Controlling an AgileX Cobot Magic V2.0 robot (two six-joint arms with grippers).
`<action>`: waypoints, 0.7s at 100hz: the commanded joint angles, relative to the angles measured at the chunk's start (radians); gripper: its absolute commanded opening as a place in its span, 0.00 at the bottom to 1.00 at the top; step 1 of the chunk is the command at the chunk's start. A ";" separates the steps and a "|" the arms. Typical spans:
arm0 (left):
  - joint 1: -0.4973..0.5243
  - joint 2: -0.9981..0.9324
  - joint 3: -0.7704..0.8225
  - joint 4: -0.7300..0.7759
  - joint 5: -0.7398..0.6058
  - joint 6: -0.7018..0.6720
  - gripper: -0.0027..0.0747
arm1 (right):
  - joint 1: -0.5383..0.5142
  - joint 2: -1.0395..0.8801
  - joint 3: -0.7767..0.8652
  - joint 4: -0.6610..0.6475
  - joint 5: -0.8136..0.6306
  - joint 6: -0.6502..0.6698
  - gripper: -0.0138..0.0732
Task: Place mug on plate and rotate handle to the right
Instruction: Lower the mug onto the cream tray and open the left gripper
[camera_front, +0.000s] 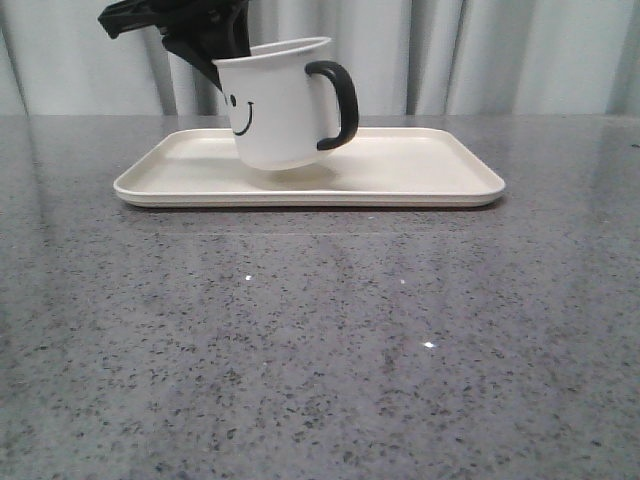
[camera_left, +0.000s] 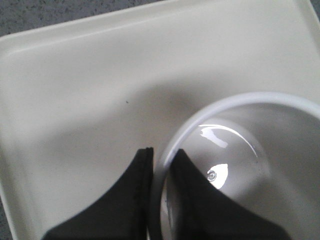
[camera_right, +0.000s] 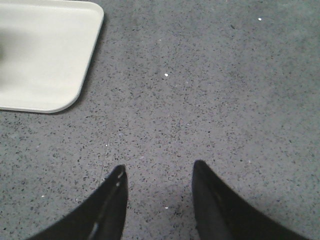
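The white mug (camera_front: 275, 105) with a black smiley face hangs tilted just above the cream plate (camera_front: 420, 180). Its black handle (camera_front: 338, 103) points right in the front view. My left gripper (camera_front: 215, 55) is shut on the mug's rim at its left side, one finger inside and one outside. In the left wrist view the rim (camera_left: 200, 117) passes between my fingertips (camera_left: 142, 165) with the plate (camera_left: 75, 90) below. My right gripper (camera_right: 159, 172) is open and empty over bare table, beside the plate's corner (camera_right: 45, 55). It does not show in the front view.
The grey speckled table (camera_front: 320, 350) stretches in front of the plate. A pale curtain (camera_front: 520, 50) hangs behind the table's far edge.
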 joint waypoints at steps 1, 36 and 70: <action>-0.008 -0.047 -0.037 -0.013 -0.048 -0.009 0.01 | 0.005 0.010 -0.036 0.004 -0.066 -0.002 0.53; -0.008 -0.036 -0.037 -0.013 -0.048 -0.007 0.36 | 0.005 0.010 -0.036 0.006 -0.065 -0.002 0.53; -0.008 -0.074 -0.037 -0.013 -0.061 -0.007 0.51 | 0.005 0.010 -0.036 0.006 -0.060 -0.002 0.53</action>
